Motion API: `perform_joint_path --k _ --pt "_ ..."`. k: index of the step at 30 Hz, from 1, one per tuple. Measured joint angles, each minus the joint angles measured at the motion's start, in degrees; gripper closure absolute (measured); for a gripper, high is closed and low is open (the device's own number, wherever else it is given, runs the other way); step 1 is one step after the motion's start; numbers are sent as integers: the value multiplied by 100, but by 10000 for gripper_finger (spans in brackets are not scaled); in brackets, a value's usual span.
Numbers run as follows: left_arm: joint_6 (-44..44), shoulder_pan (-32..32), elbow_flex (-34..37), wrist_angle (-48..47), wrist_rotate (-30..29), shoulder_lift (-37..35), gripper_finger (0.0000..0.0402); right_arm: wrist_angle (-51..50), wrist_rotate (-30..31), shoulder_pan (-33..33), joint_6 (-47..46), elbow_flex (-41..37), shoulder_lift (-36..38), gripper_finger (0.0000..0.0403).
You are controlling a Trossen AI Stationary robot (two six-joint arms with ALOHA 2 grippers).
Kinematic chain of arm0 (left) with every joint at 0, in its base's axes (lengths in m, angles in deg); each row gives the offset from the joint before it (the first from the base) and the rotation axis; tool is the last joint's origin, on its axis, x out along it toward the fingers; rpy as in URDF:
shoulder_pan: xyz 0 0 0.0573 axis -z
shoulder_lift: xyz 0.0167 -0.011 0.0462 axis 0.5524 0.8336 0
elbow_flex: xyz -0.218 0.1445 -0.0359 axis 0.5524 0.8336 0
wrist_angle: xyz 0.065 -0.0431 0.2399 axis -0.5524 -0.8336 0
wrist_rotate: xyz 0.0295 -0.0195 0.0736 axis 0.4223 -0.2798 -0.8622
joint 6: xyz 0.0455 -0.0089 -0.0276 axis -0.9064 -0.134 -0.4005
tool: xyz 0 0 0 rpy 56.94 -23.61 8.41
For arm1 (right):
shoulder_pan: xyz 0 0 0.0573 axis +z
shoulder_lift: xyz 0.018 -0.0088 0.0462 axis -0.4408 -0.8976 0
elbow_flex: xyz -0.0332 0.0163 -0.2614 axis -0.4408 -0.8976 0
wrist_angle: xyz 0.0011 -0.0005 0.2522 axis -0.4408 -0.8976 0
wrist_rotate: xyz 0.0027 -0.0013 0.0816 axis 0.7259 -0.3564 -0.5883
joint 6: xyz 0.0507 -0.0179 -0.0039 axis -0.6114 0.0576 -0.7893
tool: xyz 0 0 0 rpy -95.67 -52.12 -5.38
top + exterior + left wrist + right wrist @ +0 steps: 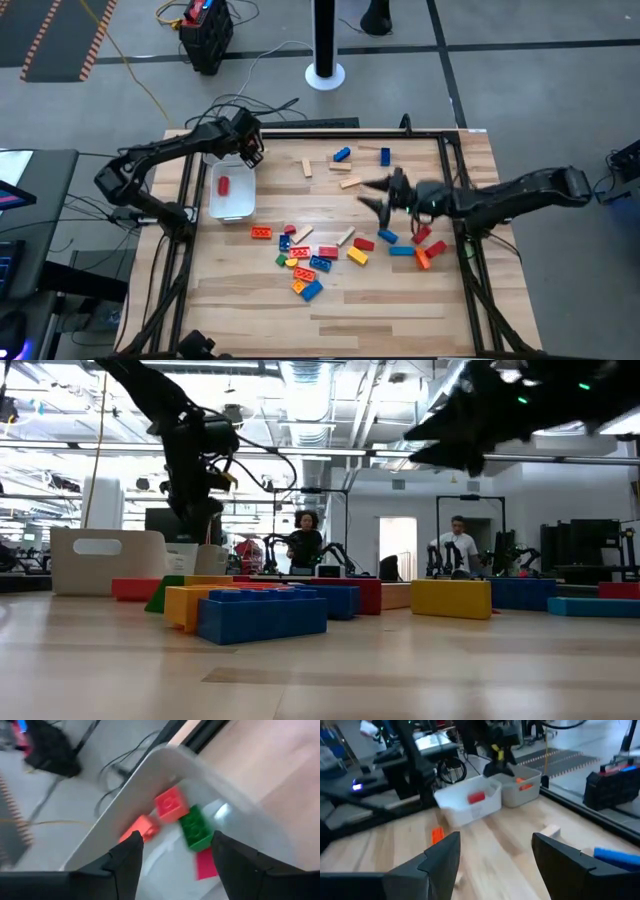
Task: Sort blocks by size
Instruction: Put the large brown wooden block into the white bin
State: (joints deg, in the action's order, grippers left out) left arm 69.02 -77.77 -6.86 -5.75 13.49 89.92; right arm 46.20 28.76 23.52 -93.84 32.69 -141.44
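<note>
Several coloured blocks lie flat in a loose cluster (303, 262) at the table's middle, with more at the right (415, 245) and far side (342, 154). My left gripper (250, 150) is open above the far white tray (165, 755). In the left wrist view, a red block (171, 804), an orange-red block (142, 826) and a blurred green block (196, 827) show inside that tray between my fingers. My right gripper (375, 195) is open and empty, above the table right of centre; it also shows in its wrist view (496, 840).
A second white tray (215, 205) with one red block (223, 185) stands just nearer than the first, at the table's left. Black frame rails run along the table's left, far and right edges. Bare wood lies toward the near edge. People stand in the room behind.
</note>
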Motion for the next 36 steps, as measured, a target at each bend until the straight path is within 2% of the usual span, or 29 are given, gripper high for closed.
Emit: perform_joint_path --k 4,7,11,14,18,24,30,36 --pt "329 136 0 -66 680 -381 182 -1489 -979 -870 -574 1161 166 129" --pt "548 272 0 -245 1089 -814 186 -2770 -1123 -1215 -655 2074 3 129" --pt "827 338 0 -260 1662 -1413 189 -3971 -1182 -1547 -808 3215 -412 129" --pt "1102 338 -4 -249 2244 -1739 189 -4255 -1181 -1736 -1194 3759 -738 129" --pt "1248 349 -9 -307 2915 -1870 189 -4094 -1170 -1851 -2121 4260 -1061 129" --pt "1678 351 -9 -519 3822 -1949 189 -4165 -688 -1519 -2765 4808 -1650 129" --pt "1482 351 -9 -793 4015 -1996 189 -4637 -690 -1383 -2900 5130 -2208 129" --pt "1595 351 -41 -622 4120 -1761 189 -4928 -1206 -1647 -2613 5184 -2506 129"
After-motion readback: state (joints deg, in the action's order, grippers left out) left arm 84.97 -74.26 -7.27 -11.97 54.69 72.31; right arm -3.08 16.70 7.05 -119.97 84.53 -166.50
